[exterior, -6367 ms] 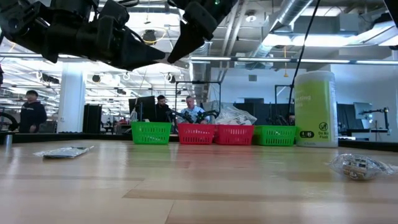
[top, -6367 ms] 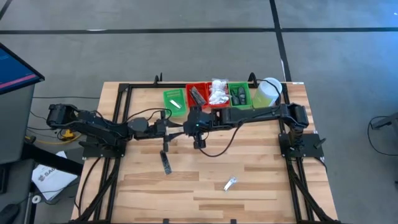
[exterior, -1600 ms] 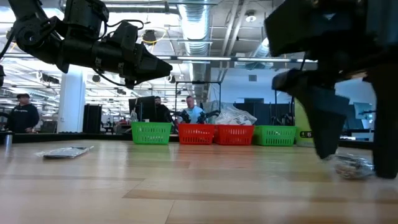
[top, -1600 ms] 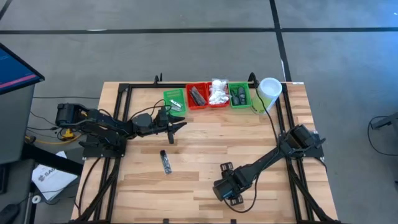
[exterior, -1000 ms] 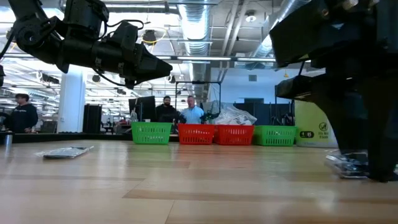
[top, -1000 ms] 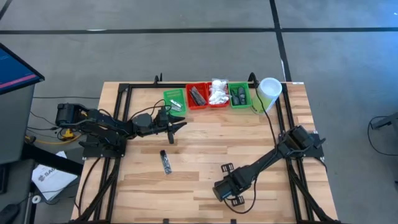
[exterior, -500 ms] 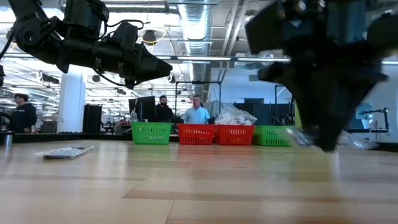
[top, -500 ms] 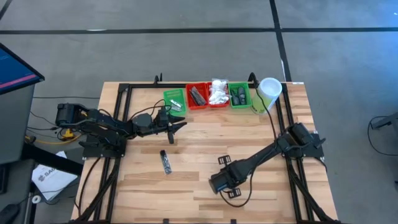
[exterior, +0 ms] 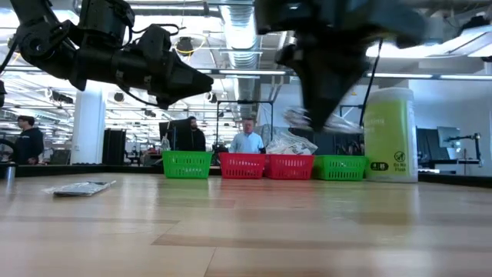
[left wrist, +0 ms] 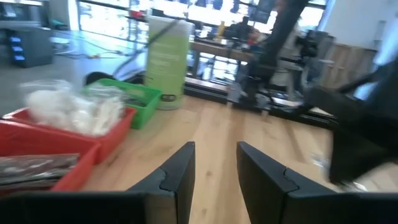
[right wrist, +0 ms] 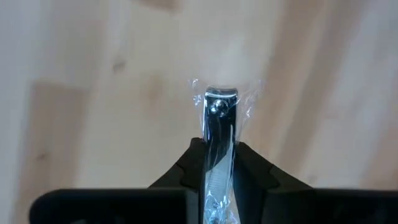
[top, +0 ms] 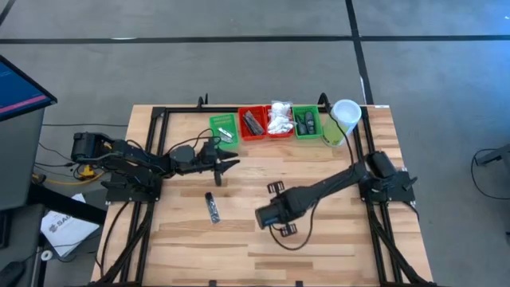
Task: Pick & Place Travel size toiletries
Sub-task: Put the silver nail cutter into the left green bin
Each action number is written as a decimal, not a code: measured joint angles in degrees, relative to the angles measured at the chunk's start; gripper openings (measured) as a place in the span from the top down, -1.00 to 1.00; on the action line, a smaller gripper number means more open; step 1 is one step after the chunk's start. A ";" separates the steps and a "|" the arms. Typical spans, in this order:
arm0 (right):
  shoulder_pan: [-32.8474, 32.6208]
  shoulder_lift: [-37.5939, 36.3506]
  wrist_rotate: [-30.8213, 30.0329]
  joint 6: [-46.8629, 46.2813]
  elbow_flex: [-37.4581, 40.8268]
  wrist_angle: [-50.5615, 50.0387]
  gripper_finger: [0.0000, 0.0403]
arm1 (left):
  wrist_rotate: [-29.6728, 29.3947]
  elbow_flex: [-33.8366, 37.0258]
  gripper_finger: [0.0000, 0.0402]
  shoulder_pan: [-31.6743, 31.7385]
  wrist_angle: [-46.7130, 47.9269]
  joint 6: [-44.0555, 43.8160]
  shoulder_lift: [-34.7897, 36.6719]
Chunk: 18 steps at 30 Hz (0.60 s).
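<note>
Above the middle of the wooden table (top: 335, 239), high view: right gripper (top: 264, 215), dark, at the end of an arm stretched across from the table's right edge; its hold cannot be made out from here. Left gripper (top: 231, 163), dark, hangs near the row of small trays (top: 267, 123) at the far edge. One black narrow wrapped piece (top: 212, 206) lies flat on the boards, between the two grippers and apart from both. Tall pale green cylinder with white cap (top: 343, 118) stands just beside the last green tray.

Low view: the right gripper raised clear of the table, a clear crinkled wrapper (exterior: 315, 121) jutting from its jaws. The left gripper (exterior: 201, 79) hangs above the table with nothing in it. The black piece (exterior: 79, 187) lies on the wood below it.

Left wrist view: fingers (left wrist: 177, 174) parted a moderate way, nothing between them; a red tray of white soft packets (left wrist: 74, 109) ahead of the jaws.

Right wrist view: jaws closed tight on a small silver metal clipper in clear plastic wrap (right wrist: 219, 143), which projects forward from the fingertips (right wrist: 189, 165), over bare wood.
</note>
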<state>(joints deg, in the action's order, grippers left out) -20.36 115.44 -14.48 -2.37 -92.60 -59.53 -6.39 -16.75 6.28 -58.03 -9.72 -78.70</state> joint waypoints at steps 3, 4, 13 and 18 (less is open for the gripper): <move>2.02 0.00 -3.22 0.00 -1.55 -0.32 0.79 | 3.22 0.00 0.46 -0.02 -0.04 0.66 0.00; 2.67 -0.01 -3.99 0.00 -2.15 -0.65 0.79 | 4.03 0.00 0.46 -0.02 -0.05 0.68 0.00; 7.44 -0.02 -7.04 2.87 -8.04 -1.81 0.79 | 13.31 0.00 0.46 -0.02 -0.45 5.17 0.02; 9.24 -0.07 -7.14 5.46 -10.13 -0.35 0.79 | 13.83 0.00 0.46 -0.02 -0.49 6.45 0.02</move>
<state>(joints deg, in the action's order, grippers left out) -11.12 115.37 -21.62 3.09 -102.73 -59.89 7.44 -16.75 6.26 -58.51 -3.27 -78.67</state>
